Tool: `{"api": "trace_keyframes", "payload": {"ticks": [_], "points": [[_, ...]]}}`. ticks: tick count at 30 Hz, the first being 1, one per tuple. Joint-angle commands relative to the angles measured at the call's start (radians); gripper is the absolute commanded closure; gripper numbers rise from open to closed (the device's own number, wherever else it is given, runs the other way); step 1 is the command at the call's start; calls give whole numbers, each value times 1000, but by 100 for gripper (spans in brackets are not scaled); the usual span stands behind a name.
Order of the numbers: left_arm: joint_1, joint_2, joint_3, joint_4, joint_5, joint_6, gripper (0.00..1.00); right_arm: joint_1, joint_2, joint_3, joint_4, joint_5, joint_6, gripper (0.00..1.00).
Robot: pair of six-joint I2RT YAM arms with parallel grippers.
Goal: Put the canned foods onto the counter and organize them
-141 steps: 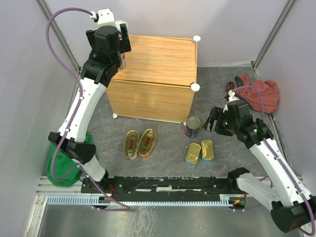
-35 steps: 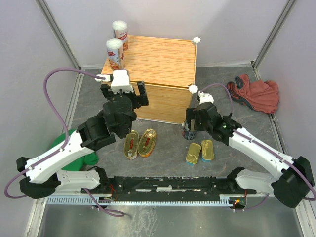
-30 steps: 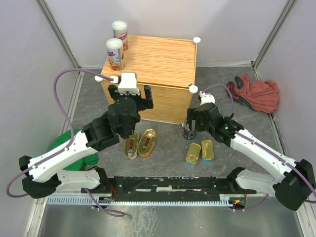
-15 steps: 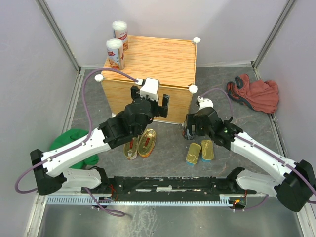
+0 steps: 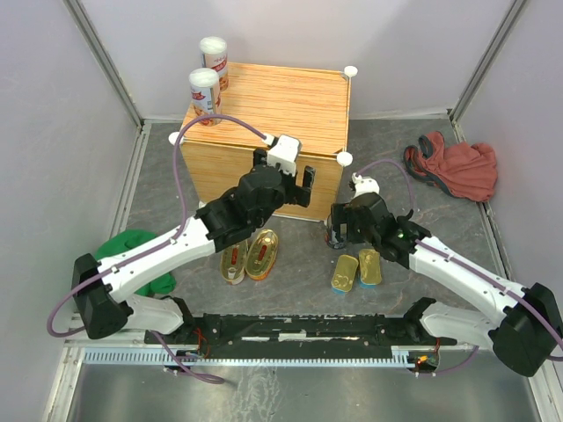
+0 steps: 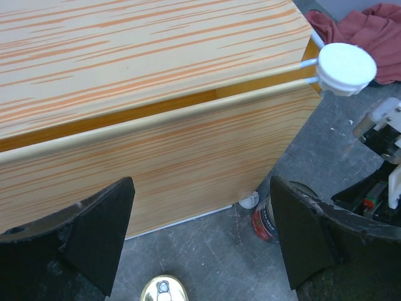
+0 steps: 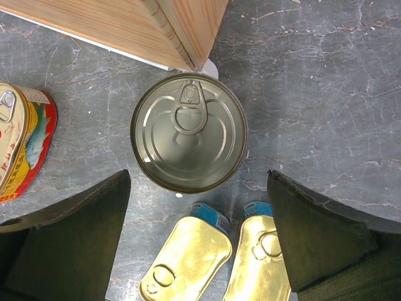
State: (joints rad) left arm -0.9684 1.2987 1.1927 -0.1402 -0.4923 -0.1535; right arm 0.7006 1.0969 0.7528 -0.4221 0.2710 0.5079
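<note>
Beside the counter's (image 7: 125,25) corner, the round tin (image 7: 188,141) lies untouched just beyond the wide-spread right gripper's fingertips; it is half hidden by the equally spread left gripper (image 6: 200,238).

Most of the counter's (image 5: 290,97) top lies free, with two tall cylinders (image 5: 204,92) standing only along its left edge. On the floor (image 7: 313,94), the round tin (image 7: 189,140) sits just beside the counter's near-right corner, rectangular tins (image 7: 188,257) close on its near side, oval tins (image 5: 260,253) to its left, bare floor toward the red cloth (image 5: 457,167).
</note>
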Motion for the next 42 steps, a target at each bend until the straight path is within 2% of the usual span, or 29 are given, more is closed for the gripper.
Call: {"api": "trace_keyframes", "payload": {"ticks": [1, 10, 26, 42], "points": [[23, 21, 38, 87, 39, 48, 6, 7, 2, -7, 46, 22, 18, 3], [45, 98, 73, 164, 34, 36, 6, 15, 1, -24, 52, 41, 32, 3], [60, 232, 188, 199, 31, 16, 5, 23, 17, -27, 75, 57, 44, 3], [67, 233, 205, 176, 84, -20, 6, 25, 81, -23, 123, 65, 35, 2]]}}
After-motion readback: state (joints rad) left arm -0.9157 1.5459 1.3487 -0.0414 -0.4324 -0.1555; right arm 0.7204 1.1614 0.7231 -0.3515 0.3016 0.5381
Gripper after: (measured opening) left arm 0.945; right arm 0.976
